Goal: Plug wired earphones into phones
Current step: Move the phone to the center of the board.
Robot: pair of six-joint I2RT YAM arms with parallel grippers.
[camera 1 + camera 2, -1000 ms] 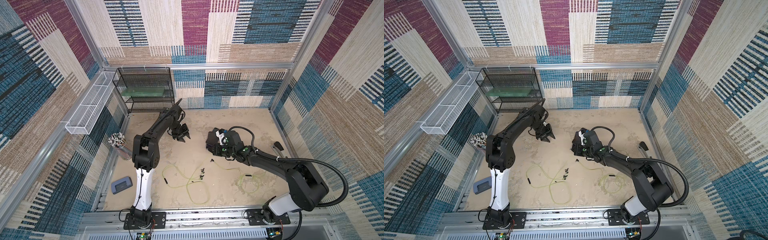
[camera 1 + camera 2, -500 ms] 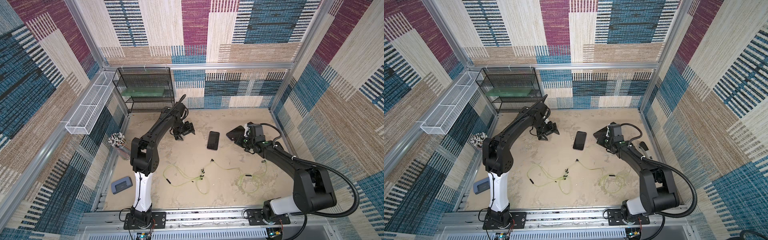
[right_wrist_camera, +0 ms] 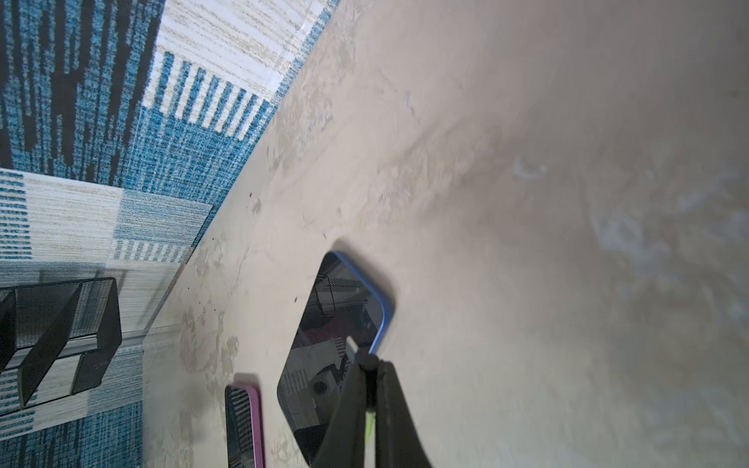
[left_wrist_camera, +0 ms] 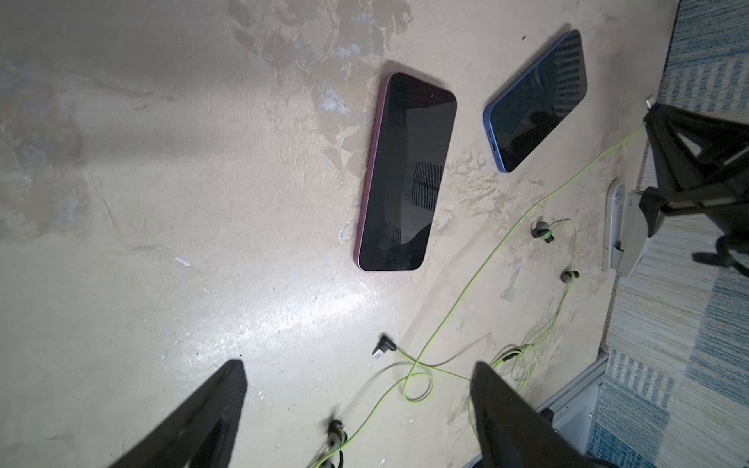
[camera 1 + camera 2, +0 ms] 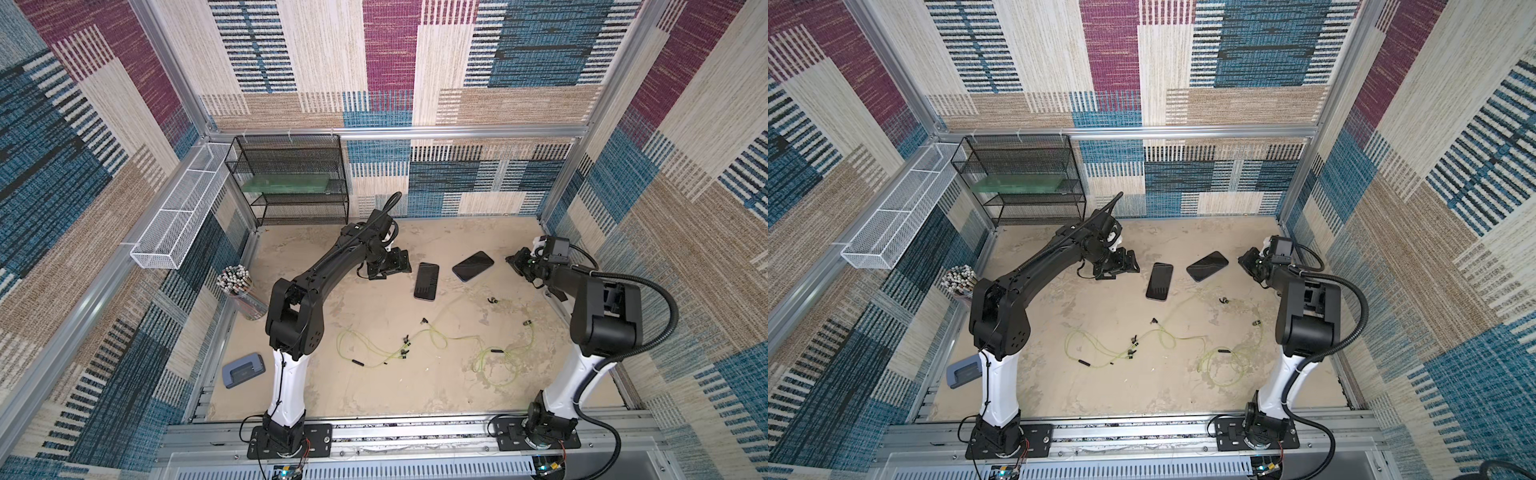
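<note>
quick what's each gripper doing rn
left gripper: open, holding nothing
right gripper: closed on an earphone plug

We see a robot lab cell: aluminium frame (image 5: 457, 132), patterned carpet walls (image 5: 390, 50), 2 arms (image 5: 295, 316) bolted to a front rail (image 5: 415, 432).
</note>
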